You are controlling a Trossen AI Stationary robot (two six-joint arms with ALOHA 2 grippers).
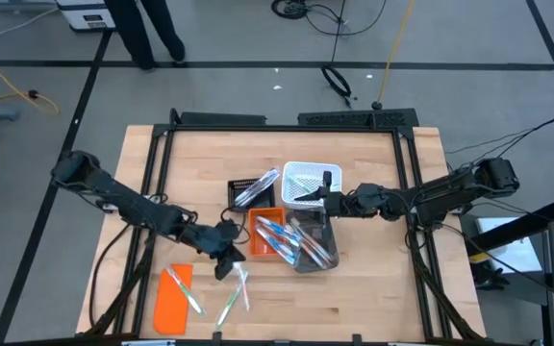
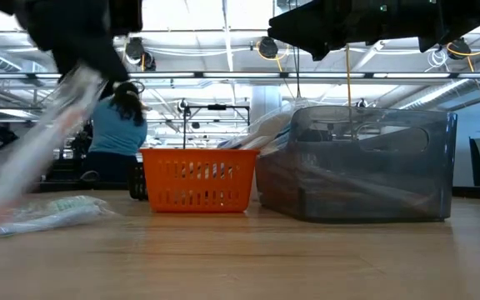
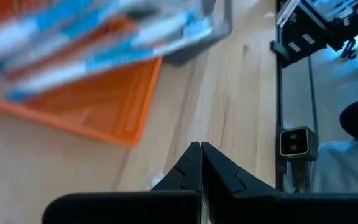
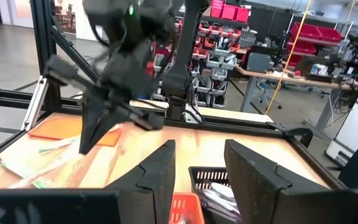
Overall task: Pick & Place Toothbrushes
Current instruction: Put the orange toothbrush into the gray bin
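Observation:
Wrapped toothbrushes lie loose on the table (image 1: 231,306), one across the flat orange lid (image 1: 188,293), and another shows low on the table (image 2: 52,215). More fill the orange bin (image 1: 269,235), the clear grey bin (image 1: 315,245) and the black bin (image 1: 254,189). My left gripper (image 1: 225,259) hovers near the orange bin, shut on a toothbrush (image 2: 36,154). My right gripper (image 4: 197,165) hangs open at the white basket's (image 1: 306,181) near side, touching nothing. My left gripper has its two fingers (image 3: 191,163) shut together, and a pale sliver of the toothbrush (image 3: 157,180) shows beside them. In the low view the wrapped toothbrush slants down from the gripper, blurred. I cannot tell which part is pinched or whether its lower end is off the table.
The bins cluster at the table's middle. The orange lid (image 1: 173,300) lies near the near edge on the left. Bare wood stretches along the near right and the far left. A black frame rims the table. A person (image 2: 119,133) stands beyond the far edge.

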